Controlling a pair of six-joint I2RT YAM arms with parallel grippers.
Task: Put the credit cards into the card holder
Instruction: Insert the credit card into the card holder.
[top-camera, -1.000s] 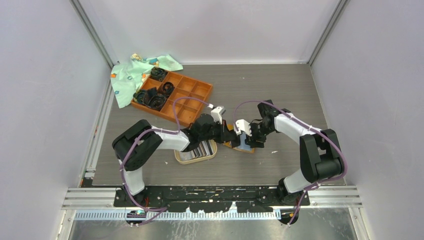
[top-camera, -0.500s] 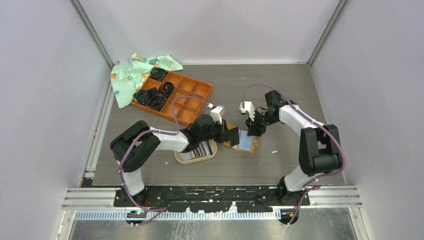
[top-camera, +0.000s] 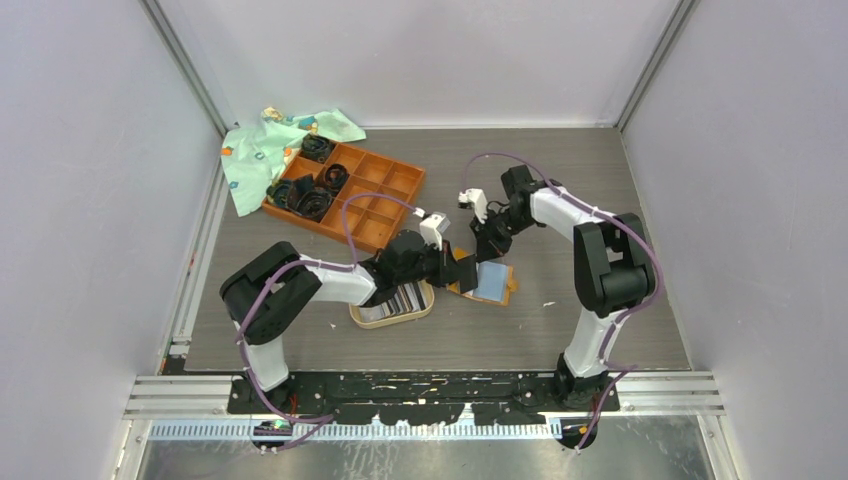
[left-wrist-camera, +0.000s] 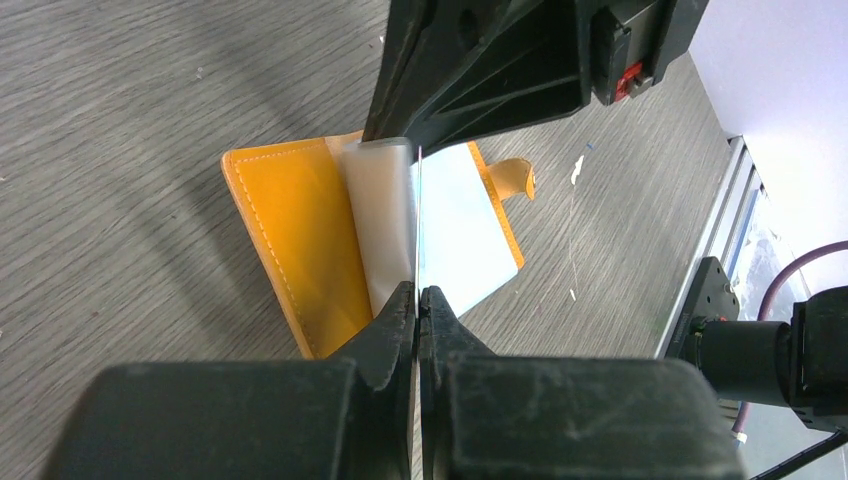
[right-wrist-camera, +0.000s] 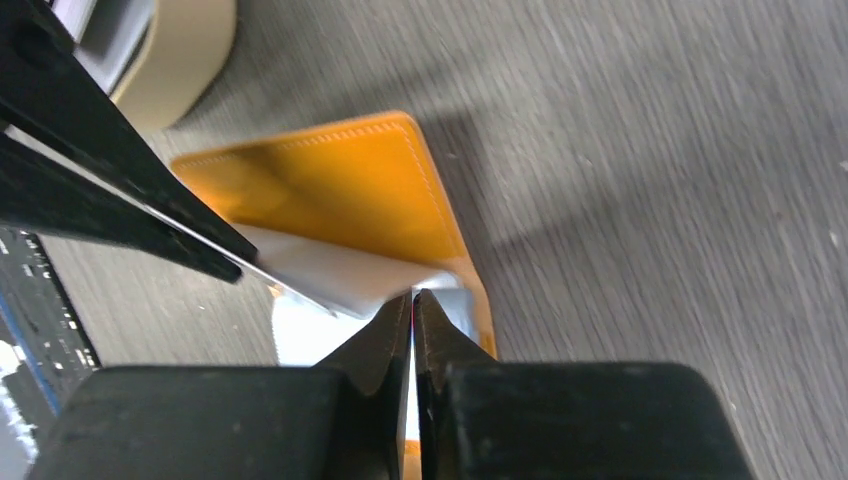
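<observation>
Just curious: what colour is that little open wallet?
The card holder is orange, pale grey pockets inside; clearest in the left wrist view.

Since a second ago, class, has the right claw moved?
Yes. The right claw moved back from over the holder to its far edge.

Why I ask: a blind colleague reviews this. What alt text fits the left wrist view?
The left gripper pinches a thin credit card edge-on above an open orange card holder on the grey table. The right gripper pinches its grey pocket from opposite.

closed right gripper (right-wrist-camera: 412, 294) on card holder (right-wrist-camera: 330, 190) pocket
</observation>
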